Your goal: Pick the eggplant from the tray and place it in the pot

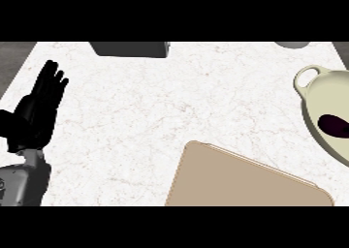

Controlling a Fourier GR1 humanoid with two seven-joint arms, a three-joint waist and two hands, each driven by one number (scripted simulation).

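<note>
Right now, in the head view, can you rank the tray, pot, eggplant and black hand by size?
1. tray, largest.
2. pot, though the right edge cuts it off.
3. left hand, close to the pot's visible part and probably nearer the camera, so unsure.
4. eggplant, smallest, in the pot.

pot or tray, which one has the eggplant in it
The cream pot at the view's right edge: the dark purple eggplant lies inside it, while the tan tray near the lower edge shows no eggplant.
</note>
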